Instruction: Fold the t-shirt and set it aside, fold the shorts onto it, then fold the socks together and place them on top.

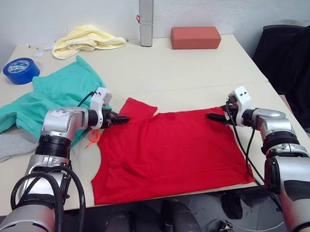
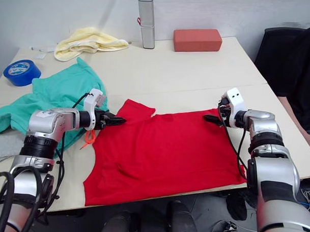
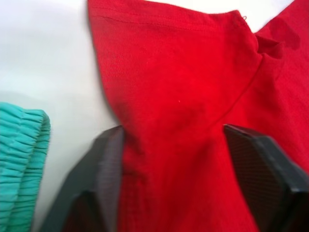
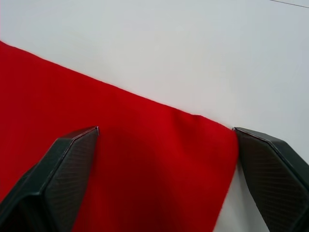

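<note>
Right now the t-shirt (image 1: 171, 152) lies flat and spread at the near middle of the table (image 1: 197, 71), its long axis running across the robot from left to right: the sleeve and collar end is at nine o'clock, the straight hem end at three o'clock, and the near edge hangs just at the table's front lip. One sleeve sticks out toward eleven o'clock from the body of the shirt. The left gripper (image 1: 119, 119) sits at the far left corner, by the root of that sleeve; in its wrist view the two black fingers (image 3: 96, 179) stand apart with the red cloth running between them, so it is spread wide and straddling the fabric, not yet pinching it. The right gripper (image 1: 216, 117) is at the far right corner, at about two o'clock from the shirt's middle; its fingers (image 4: 63, 169) are likewise parted, one on each side of the hem corner, with nothing clamped. Each arm is therefore nearest its own far corner, and the shirt's body lies toward six o'clock from both, so my judgement is that the coming move is a grip on both corners and a pull of the far edge toward the near one. Beyond the left gripper, at nine to ten o'clock, the shorts (image 1: 54, 94) lie rumpled, their orange drawstring (image 1: 93, 137) just beside the shirt, and a grey sock (image 1: 9, 144) lies at the table's left edge.
</note>
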